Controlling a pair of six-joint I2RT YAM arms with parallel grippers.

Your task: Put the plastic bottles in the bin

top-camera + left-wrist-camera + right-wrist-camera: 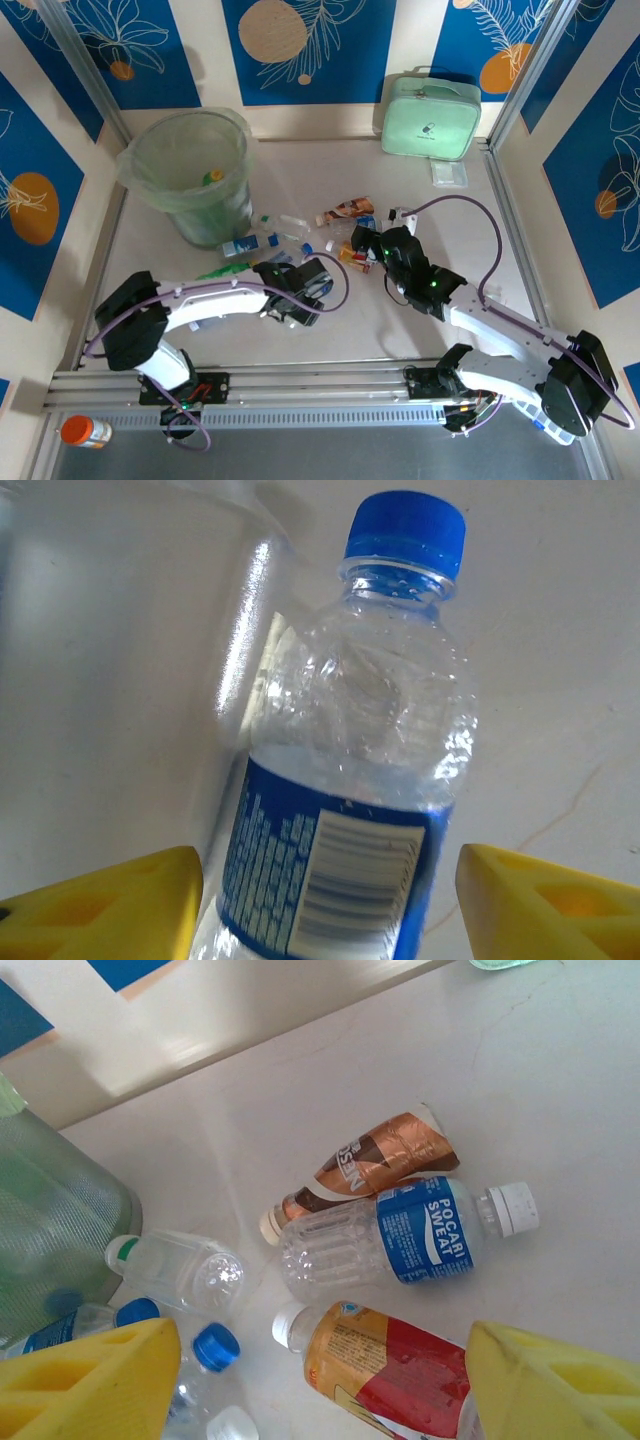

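Between left pincer point(328, 910) jaws: blue-capped bottle point(360, 730), narrow gaps.

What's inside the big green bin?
The bin has a clear bag lining and, low inside, one greenish bottle with a yellow cap. The hazy bag and the near wall cover the rest of the bottom, so more could lie there unseen.

Left gripper point(328, 905) straddling a clear bottle point(360, 730).
The bottle is lying on the pale table point(570, 660), its blue cap point(407, 530) pointing away and its blue barcode label point(320, 880) sitting between the yellow fingers point(110, 905). A thin gap is showing on each side, so the jaws are standing apart around it.
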